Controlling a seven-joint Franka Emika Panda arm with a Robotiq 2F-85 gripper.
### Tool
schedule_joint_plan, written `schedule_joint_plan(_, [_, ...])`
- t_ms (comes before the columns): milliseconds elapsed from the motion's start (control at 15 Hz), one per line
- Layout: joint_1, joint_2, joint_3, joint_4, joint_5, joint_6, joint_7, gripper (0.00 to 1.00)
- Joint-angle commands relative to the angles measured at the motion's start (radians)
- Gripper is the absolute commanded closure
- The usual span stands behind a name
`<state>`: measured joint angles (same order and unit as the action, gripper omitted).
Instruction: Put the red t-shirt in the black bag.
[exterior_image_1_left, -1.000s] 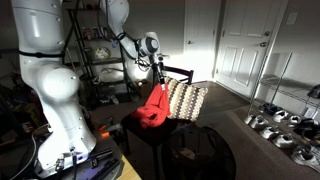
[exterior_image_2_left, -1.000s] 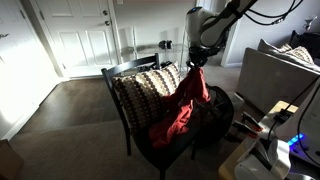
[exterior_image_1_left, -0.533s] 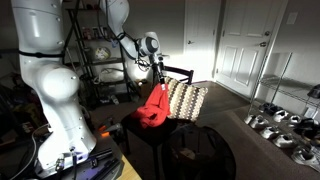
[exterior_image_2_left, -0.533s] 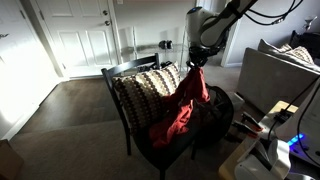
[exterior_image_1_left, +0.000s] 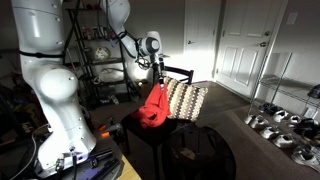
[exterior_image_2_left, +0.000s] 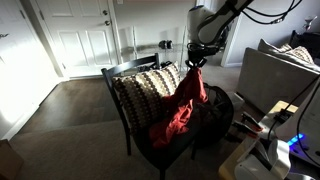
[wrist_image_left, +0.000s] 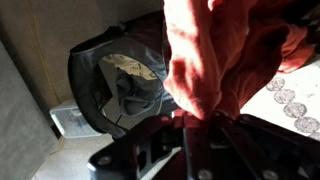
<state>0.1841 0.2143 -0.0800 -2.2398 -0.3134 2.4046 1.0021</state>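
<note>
The red t-shirt (exterior_image_1_left: 154, 105) hangs from my gripper (exterior_image_1_left: 158, 76) over a dark wooden chair, its lower end draped on the seat. It also shows in an exterior view (exterior_image_2_left: 183, 107) below the gripper (exterior_image_2_left: 194, 65), and it fills the upper middle and right of the wrist view (wrist_image_left: 225, 55). The gripper (wrist_image_left: 198, 116) is shut on the t-shirt's top edge. The black bag (exterior_image_2_left: 217, 113) sits beside the chair. It shows low in an exterior view (exterior_image_1_left: 203, 152) and open-mouthed in the wrist view (wrist_image_left: 115, 80), off to one side of the shirt.
A patterned cushion (exterior_image_2_left: 148, 88) leans on the chair back (exterior_image_2_left: 130, 68). A metal shelf (exterior_image_1_left: 105, 60) stands behind, shoes (exterior_image_1_left: 275, 128) line the floor near white doors (exterior_image_1_left: 243, 45), and a grey couch (exterior_image_2_left: 275, 75) stands close by.
The gripper has stayed in place with the t-shirt; nothing visibly differs.
</note>
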Motion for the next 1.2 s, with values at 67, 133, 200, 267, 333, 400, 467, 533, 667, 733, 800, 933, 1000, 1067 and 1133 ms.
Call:
schedule_joint_plan(67, [-0.087,-0.064,0.015,-0.028,0.175,0.048,-0.045,0.99])
schedule_joint_plan(133, [-0.103,-0.083,0.002,-0.034,0.184,0.067,-0.03,0.99])
schedule_joint_plan(200, [-0.116,-0.102,-0.007,-0.038,0.19,0.076,-0.022,0.99])
schedule_joint_plan(267, [-0.132,-0.129,-0.021,-0.05,0.185,0.094,-0.007,0.99])
schedule_joint_plan(333, [-0.146,-0.153,-0.033,-0.055,0.169,0.1,0.007,0.99])
schedule_joint_plan(400, [-0.16,-0.182,-0.053,-0.063,0.127,0.102,0.041,0.99])
schedule_joint_plan(467, [-0.175,-0.206,-0.068,-0.066,0.086,0.094,0.074,0.99])
schedule_joint_plan(533, [-0.193,-0.238,-0.082,-0.071,0.046,0.081,0.104,0.99])
schedule_joint_plan(667, [-0.24,-0.309,-0.094,-0.096,0.011,0.08,0.143,0.99])
schedule_joint_plan(733, [-0.263,-0.348,-0.094,-0.108,0.004,0.071,0.157,0.99])
schedule_joint_plan(800, [-0.288,-0.387,-0.093,-0.123,0.002,0.073,0.165,0.99])
schedule_joint_plan(933, [-0.336,-0.46,-0.085,-0.149,0.011,0.071,0.175,0.99])
schedule_joint_plan(1000, [-0.358,-0.491,-0.08,-0.157,0.02,0.07,0.173,0.99])
schedule_joint_plan(1067, [-0.379,-0.526,-0.076,-0.168,0.033,0.073,0.173,0.99])
schedule_joint_plan(1133, [-0.398,-0.555,-0.073,-0.177,0.046,0.077,0.172,0.99])
